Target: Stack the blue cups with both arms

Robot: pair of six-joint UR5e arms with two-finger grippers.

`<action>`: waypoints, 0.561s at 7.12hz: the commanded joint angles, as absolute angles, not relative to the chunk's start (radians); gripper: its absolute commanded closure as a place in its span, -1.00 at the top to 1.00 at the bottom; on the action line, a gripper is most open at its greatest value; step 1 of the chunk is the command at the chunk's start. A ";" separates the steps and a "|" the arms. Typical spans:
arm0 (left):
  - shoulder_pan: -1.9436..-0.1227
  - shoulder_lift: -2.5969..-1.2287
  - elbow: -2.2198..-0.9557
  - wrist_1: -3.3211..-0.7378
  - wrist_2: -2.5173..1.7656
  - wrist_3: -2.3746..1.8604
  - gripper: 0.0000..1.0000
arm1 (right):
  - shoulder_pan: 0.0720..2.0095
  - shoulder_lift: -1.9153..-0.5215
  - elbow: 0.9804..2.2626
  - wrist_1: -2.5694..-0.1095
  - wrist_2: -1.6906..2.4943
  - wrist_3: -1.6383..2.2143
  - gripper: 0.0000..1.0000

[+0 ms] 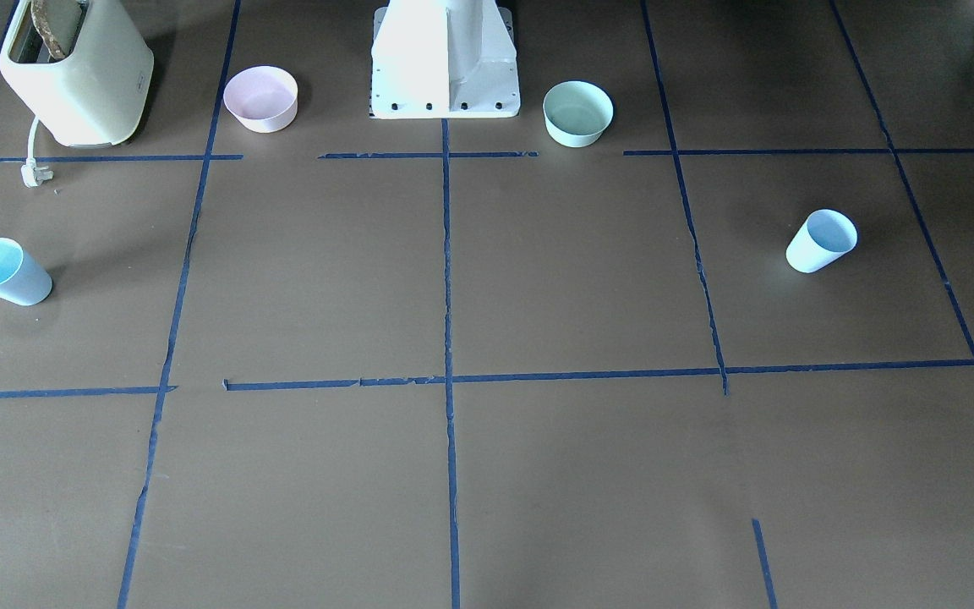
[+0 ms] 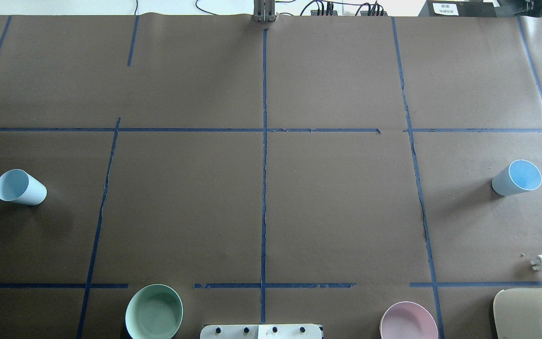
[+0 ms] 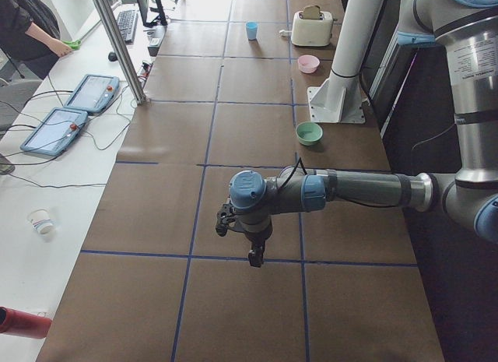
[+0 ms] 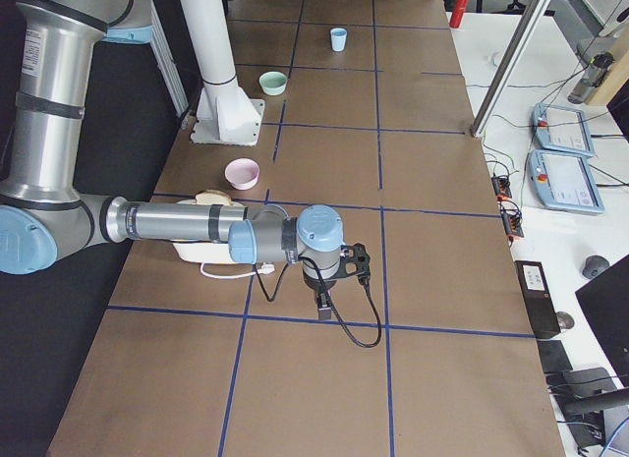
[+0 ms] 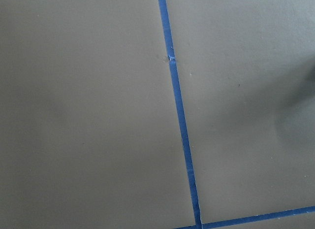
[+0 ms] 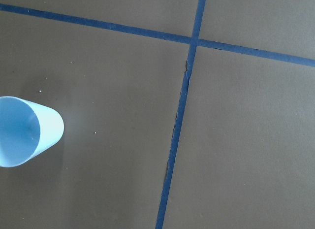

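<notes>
Two pale-blue cups stand upright and far apart on the brown table. One cup (image 2: 20,187) is on my left side and also shows in the front view (image 1: 822,241). The other cup (image 2: 516,178) is on my right side, in the front view (image 1: 7,271) and at the left edge of the right wrist view (image 6: 27,130). My left gripper (image 3: 253,255) and right gripper (image 4: 324,305) show only in the side views, hanging above the table. They are both open. The left wrist view shows only paper and tape.
A pink bowl (image 1: 260,98) and a mint-green bowl (image 1: 577,112) flank the white pedestal (image 1: 445,63). A cream toaster (image 1: 73,72) with a loose plug (image 1: 35,173) stands at my right rear corner. A person (image 3: 27,27) stands beyond the table.
</notes>
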State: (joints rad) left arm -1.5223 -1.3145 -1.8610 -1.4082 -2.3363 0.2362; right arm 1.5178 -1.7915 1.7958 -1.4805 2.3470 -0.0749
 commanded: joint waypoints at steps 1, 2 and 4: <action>-1.522 -1.316 -1.859 -1.411 -2.335 0.235 1.00 | 1.519 -1.787 1.795 -1.480 2.347 -0.065 1.00; -1.522 -1.318 -1.861 -1.411 -2.333 0.232 1.00 | 1.519 -1.786 1.798 -1.477 2.345 -0.066 1.00; -1.520 -1.350 -1.867 -1.443 -2.338 0.227 1.00 | 1.517 -1.778 1.827 -1.477 2.350 -0.063 1.00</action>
State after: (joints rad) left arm -1.5207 -1.3313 -1.8634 -1.4230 -2.3358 0.2289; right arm 1.5184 -1.7838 1.8130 -1.4776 2.3480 -0.0647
